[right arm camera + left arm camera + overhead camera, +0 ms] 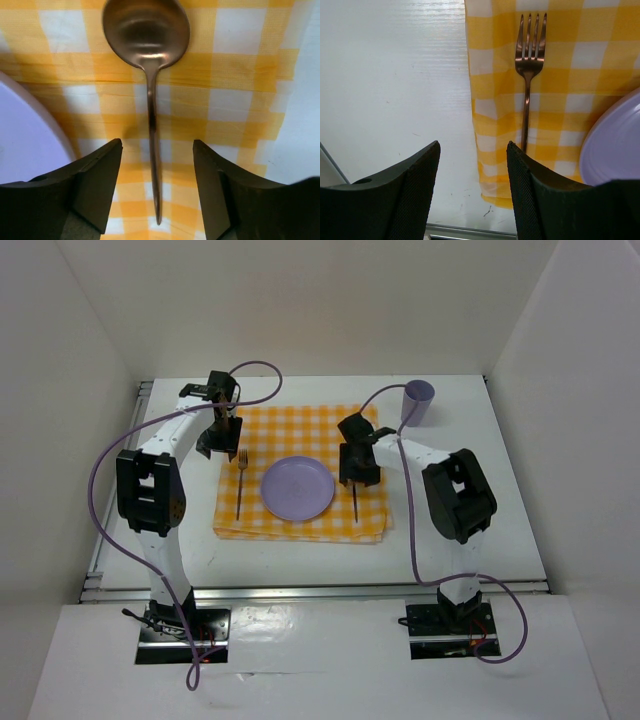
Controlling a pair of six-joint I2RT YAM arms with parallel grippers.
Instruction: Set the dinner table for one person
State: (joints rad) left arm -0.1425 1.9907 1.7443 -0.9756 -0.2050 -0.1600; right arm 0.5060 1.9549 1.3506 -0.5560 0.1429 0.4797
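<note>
A yellow-and-white checked cloth (pixel 300 430) lies in the middle of the white dinner table (pixel 480 500). On it are a purple plate (pixel 297 488), a copper fork (pixel 240 485) to its left and a copper spoon (pixel 355 502) to its right. A purple cup (pixel 418 400) stands on the table at the back right. My left gripper (pixel 218 440) is open and empty above the cloth's left edge; in its wrist view the gripper (pixel 473 147) sits just left of the fork (pixel 529 65). My right gripper (pixel 157 145) is open, its fingers either side of the spoon (pixel 146 30) lying on the cloth.
Silver rails run along the table's left edge (pixel 110 510) and near edge (pixel 320 590). White walls enclose the table on three sides. The plate rim shows in both wrist views (pixel 615 145) (pixel 25 140). Purple cables loop beside both arms.
</note>
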